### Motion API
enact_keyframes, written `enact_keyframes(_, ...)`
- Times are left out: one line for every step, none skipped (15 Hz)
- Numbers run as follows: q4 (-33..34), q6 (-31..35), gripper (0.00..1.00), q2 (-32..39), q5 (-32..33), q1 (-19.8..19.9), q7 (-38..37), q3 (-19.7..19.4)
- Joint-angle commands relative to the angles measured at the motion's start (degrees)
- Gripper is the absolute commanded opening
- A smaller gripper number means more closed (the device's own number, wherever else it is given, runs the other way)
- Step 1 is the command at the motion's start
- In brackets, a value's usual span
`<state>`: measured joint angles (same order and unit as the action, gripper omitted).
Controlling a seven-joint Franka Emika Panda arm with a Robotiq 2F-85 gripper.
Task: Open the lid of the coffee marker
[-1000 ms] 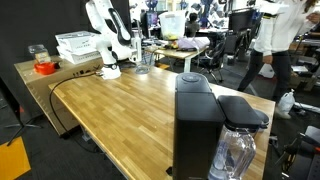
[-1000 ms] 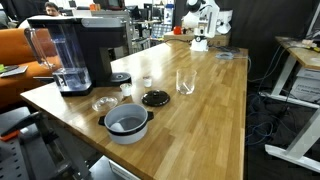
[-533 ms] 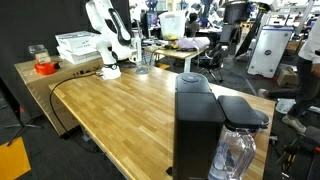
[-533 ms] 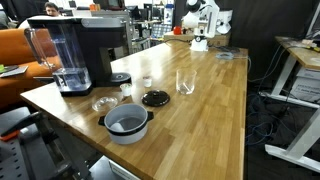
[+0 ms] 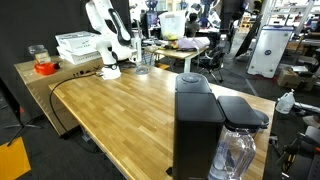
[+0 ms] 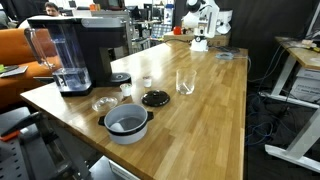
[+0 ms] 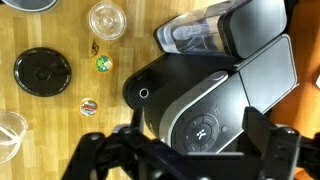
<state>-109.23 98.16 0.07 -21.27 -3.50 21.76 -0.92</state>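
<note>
The wrist view looks straight down on the black coffee marker (image 7: 235, 80). Its rounded lid (image 7: 190, 105) carries a silvery ring with a small mark, and the clear water tank (image 7: 195, 35) sits on one side. My gripper (image 7: 198, 150) hovers above the lid, open, with one dark finger (image 7: 135, 150) on each side of the ring and nothing between them. Both exterior views show the coffee marker (image 5: 195, 125) (image 6: 100, 50) standing on the wooden table with its lid down. My gripper shows in only one of them.
Beside the machine lie a black round disc (image 7: 42, 72) (image 6: 155, 97), a drinking glass (image 6: 185, 82), a grey pot (image 6: 125, 122) and two small capsules (image 7: 103, 64). A white robot arm (image 5: 105, 40) stands at the table's far end next to white trays (image 5: 78, 45).
People in the background have walked on. The gripper has moved up and sideways, and everything on the table has stayed put.
</note>
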Motion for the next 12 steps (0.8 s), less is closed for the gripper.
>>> enact_keyframes(0.39, -0.33, 1.0, 0.29, 0.0, 0.85, -0.03, 0.86)
enact_keyframes(0.5, -0.42, 1.0, 0.41, -0.01, 0.83, -0.04, 0.91)
enact_keyframes(0.55, -0.49, 1.0, 0.42, -0.01, 0.82, -0.04, 0.93)
enact_keyframes(0.61, -0.57, 1.0, 0.41, -0.01, 0.82, -0.04, 0.92)
enact_keyframes(0.64, -0.62, 1.0, 0.41, -0.01, 0.82, -0.04, 0.92)
enact_keyframes(0.5, -1.22, 1.0, 0.38, -1.49, 0.91, 0.95, 0.85)
enact_keyframes(0.69, -1.92, 1.0, 0.51, -2.81, 0.98, 2.34, 0.85)
enact_keyframes(1.1, -2.71, 1.0, 0.84, -5.17, 1.13, 4.8, 0.79)
enact_keyframes(1.77, -3.53, 1.0, 1.25, -7.49, 1.35, 7.64, 0.63)
enact_keyframes(2.34, -4.5, 1.0, 1.62, -9.47, 1.55, 9.91, 0.46)
enact_keyframes(3.14, -5.64, 1.0, 2.16, -11.85, 1.95, 12.56, 0.14)
enact_keyframes(3.86, -6.74, 1.0, 2.7, -13.99, 2.41, 14.74, -0.19)
